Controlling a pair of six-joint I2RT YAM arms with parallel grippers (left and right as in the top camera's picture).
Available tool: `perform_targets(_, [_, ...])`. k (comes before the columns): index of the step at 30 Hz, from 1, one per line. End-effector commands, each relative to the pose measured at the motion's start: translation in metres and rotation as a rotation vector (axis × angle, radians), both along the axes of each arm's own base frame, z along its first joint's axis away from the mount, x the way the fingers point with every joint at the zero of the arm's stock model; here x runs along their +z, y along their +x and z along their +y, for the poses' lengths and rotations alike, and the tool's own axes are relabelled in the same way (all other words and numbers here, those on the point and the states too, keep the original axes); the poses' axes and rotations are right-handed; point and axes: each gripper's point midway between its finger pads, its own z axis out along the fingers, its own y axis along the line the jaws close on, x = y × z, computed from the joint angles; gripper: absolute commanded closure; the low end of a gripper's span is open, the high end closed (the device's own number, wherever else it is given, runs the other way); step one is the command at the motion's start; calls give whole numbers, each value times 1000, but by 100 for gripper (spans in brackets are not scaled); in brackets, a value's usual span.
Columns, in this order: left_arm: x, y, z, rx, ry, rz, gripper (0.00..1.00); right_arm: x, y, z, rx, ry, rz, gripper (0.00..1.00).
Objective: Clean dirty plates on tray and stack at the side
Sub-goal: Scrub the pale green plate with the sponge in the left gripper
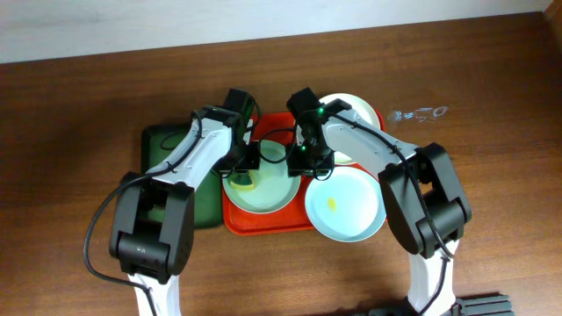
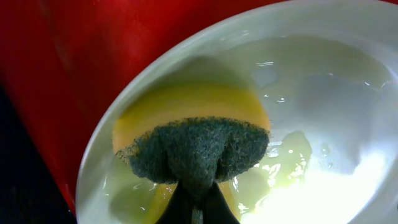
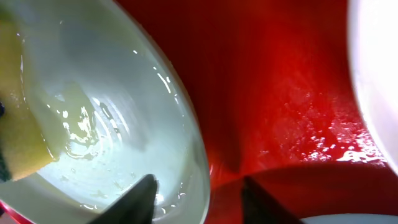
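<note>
Red plastic, the tray sits in the middle of the brown table, seen from above. The pale green plate lies on it. The pale blue plate hangs over the tray's right edge. The cream-white plate lies at its far right corner. A dark green tray is just beside the red one. The left gripper is over the green plate's left side, and the right gripper is at its right rim.

From the left wrist, the left gripper pinches a sponge, yellow with a dark green scrubby side. The sponge presses on the wet green plate.

From the right wrist, the right gripper's fingers are spread apart with the plate's rim between them. One finger is inside the plate and one is over the red tray.
</note>
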Motion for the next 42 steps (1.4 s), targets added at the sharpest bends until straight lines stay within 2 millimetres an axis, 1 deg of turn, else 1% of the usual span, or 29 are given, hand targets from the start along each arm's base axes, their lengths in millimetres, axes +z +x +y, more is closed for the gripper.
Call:
perform_targets(1, [-28, -24, 1, 1, 26, 86, 100, -1, -4, 5, 15, 10, 8, 65])
perform_targets(2, [-35, -30, 0, -7, 30, 96, 100, -1, -4, 5, 15, 10, 6, 90])
perform_targets(3, [-41, -37, 0, -16, 36, 108, 100, -1, -3, 5, 15, 12, 3, 96])
perform_targets(4, [-48, -48, -3, -34, 42, 134, 100, 0, -1, 8, 16, 23, -3, 96])
perform_targets(5, [-50, -57, -9, -46, 24, 160, 100, 1, 0, 12, 18, 46, -5, 96])
perform_targets(6, [-48, -63, -17, -75, -19, 184, 100, 2, 0, 15, 20, 65, -6, 96])
perform_targets(7, [-41, -66, -28, -94, -81, 202, 100, 4, 2, 18, 21, 84, -12, 96])
perform_targets(9, [-22, -60, -34, -93, -121, 174, 100, 4, 4, 19, 18, 87, -20, 96])
perform_targets(11, [-6, -46, -28, -78, -96, 102, 100, 4, 4, 19, 18, 87, -18, 96])
perform_targets(12, [1, -38, -19, -70, -54, 58, 100, 4, 4, 19, 18, 87, -19, 89])
perform_targets(13, [3, -35, -11, -66, -5, 36, 100, 4, 4, 19, 18, 87, -19, 60])
perform_targets(15, [1, -37, 4, -61, 74, 33, 100, 4, 4, 19, 18, 87, -18, 54])
perform_targets(16, [1, -33, 13, -58, 127, 11, 100, 4, 4, 19, 18, 86, -19, 55])
perform_targets(17, [1, -28, 18, -50, 161, -13, 100, 4, 4, 19, 18, 86, -19, 60])
perform_targets(18, [2, -21, 24, -41, 188, -41, 100, 4, 4, 19, 19, 86, -19, 81])
perform_targets(19, [3, -18, 26, -36, 198, -52, 100, 4, 4, 19, 19, 86, -19, 96])
perform_targets(22, [3, -17, 28, -23, 202, -53, 100, 4, 4, 19, 19, 86, -19, 96])
perform_targets(25, [-6, -26, 27, 3, 195, -28, 100, 4, 4, 19, 19, 86, -19, 96])
perform_targets(27, [-9, -33, 13, -6, 115, 9, 100, 4, 4, 19, 19, 86, -19, 96])
perform_targets(28, [-7, -38, -5, -31, 16, 42, 100, 4, 4, 19, 19, 86, -20, 96])
perform_targets(29, [-1, -40, -23, -56, -79, 63, 100, 4, 4, 19, 19, 87, -21, 96])
perform_targets(30, [8, -37, -29, -57, -115, 57, 100, 4, 5, 19, 19, 88, -22, 96])
perform_targets(32, [33, -22, -32, -53, -146, -7, 100, 4, 5, 19, 19, 88, -23, 96])
perform_targets(34, [63, -5, -20, -30, -122, -112, 100, 4, 5, 19, 19, 88, -23, 96])
perform_targets(35, [74, 4, -7, -11, -61, -176, 100, 4, 5, 19, 19, 88, -23, 96])
perform_targets(36, [77, 7, 1, -1, -13, -203, 100, 4, 5, 19, 19, 88, -23, 96])
perform_targets(38, [69, 8, 7, 2, 27, -204, 100, 4, 5, 19, 19, 88, -23, 96])
perform_targets(40, [52, 11, 11, 2, 73, -212, 100, 4, 5, 19, 19, 88, -23, 96])
perform_targets(42, [31, 13, 9, -3, 84, -187, 100, 4, 5, 19, 19, 88, -23, 96])
